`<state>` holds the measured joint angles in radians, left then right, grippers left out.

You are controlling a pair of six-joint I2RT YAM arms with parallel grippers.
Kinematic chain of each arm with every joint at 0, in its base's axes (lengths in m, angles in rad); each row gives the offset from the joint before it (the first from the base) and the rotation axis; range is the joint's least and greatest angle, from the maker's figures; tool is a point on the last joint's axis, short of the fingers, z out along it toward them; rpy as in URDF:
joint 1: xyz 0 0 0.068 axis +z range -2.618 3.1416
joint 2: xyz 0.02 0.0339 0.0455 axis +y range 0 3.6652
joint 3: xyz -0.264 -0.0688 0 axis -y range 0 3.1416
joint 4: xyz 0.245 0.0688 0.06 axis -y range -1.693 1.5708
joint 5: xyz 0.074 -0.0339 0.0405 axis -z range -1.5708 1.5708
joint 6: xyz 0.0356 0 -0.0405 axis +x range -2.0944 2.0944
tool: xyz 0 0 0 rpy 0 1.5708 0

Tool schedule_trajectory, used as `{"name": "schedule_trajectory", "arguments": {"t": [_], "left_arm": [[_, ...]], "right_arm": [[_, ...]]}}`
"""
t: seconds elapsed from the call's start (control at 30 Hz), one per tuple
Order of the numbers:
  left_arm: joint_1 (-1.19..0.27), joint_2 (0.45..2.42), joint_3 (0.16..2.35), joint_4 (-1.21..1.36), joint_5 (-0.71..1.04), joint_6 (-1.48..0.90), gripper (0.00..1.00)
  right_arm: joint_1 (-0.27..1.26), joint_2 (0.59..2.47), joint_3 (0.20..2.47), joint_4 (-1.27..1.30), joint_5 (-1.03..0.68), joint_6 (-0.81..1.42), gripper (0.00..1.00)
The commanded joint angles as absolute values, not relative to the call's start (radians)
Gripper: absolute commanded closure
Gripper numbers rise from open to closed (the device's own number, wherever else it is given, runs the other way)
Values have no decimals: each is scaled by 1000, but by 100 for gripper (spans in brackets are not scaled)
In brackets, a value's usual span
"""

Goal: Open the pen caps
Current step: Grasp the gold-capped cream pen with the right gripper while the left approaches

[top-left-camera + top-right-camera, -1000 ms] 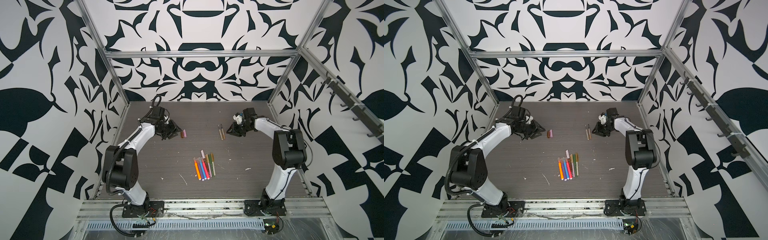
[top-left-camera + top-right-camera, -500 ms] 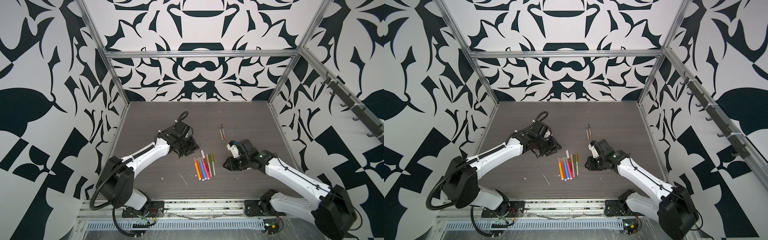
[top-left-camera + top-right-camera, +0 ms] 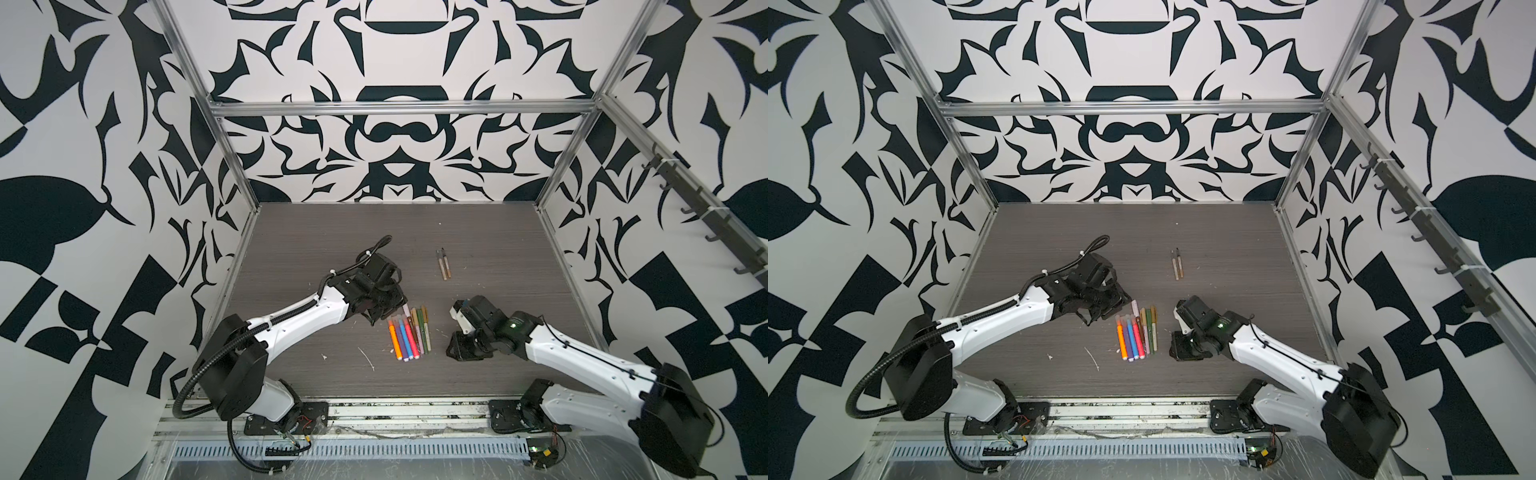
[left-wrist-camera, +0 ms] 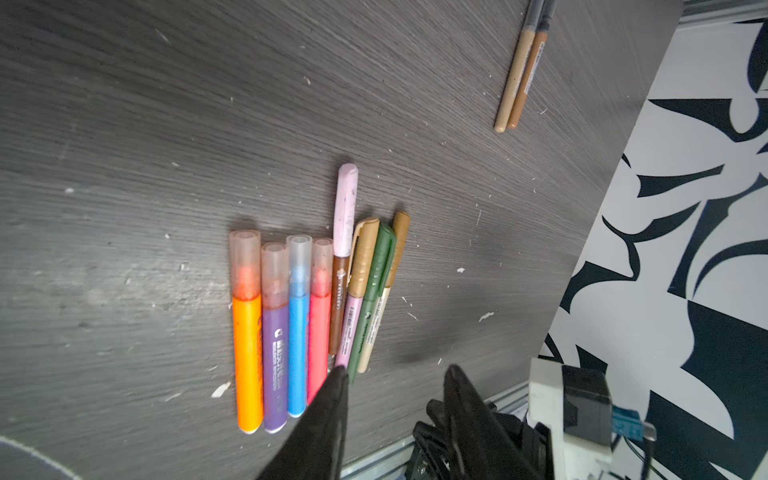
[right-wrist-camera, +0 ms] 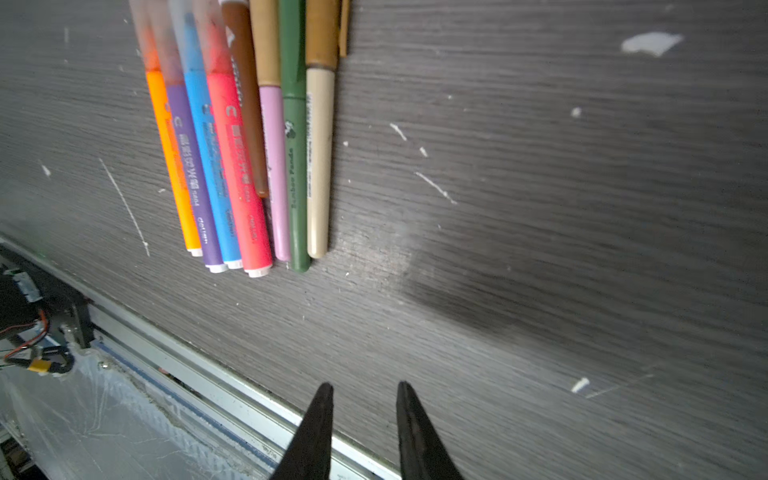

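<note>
Caps (image 4: 245,257) sat on eight pens (image 3: 409,336) lying in a row, centre of desk (image 3: 332,232); two thin pens (image 3: 444,266) lay farther back. Left fingers (image 4: 328,407) spread, empty, at row's far-left end. Right fingers (image 5: 320,415) parted, empty, right of row.

Table (image 3: 490,232) dark grey woodgrain. Walls (image 3: 399,54) black-on-white leaf pattern. Pens (image 4: 298,332) orange, purple, blue, coral, brown, lilac, green, beige; caps (image 4: 346,208) frosted, pink, tan, green. Far pair (image 4: 517,79) tan, brown.
</note>
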<state>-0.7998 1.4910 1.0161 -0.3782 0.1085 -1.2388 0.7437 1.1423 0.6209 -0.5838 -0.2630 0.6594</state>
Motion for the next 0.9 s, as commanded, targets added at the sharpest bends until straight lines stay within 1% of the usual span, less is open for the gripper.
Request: {"name": "schedule_trajectory", "arguments": {"t": [0.0,0.13,0.33,0.53,0.87], "left_arm": [[-803,1515,1038,-363,97,-1249,58],[-804,1504,1020,-350,71,-1261,58],[-793,1485,1005,-354,79,-1265,58],[-788,1462,981,-356,83,-1265,58],[-756,1453,988,-374,116,-1242,58]], "right_arm": [[768,1205,701,-603,-188,680,70],[769,1257,735,-578,-178,668,70],[770,1359,768,-528,-253,670,72],[772,1441,815,-525,-263,657,73],[773,1516,845,-508,-258,671,74]]}}
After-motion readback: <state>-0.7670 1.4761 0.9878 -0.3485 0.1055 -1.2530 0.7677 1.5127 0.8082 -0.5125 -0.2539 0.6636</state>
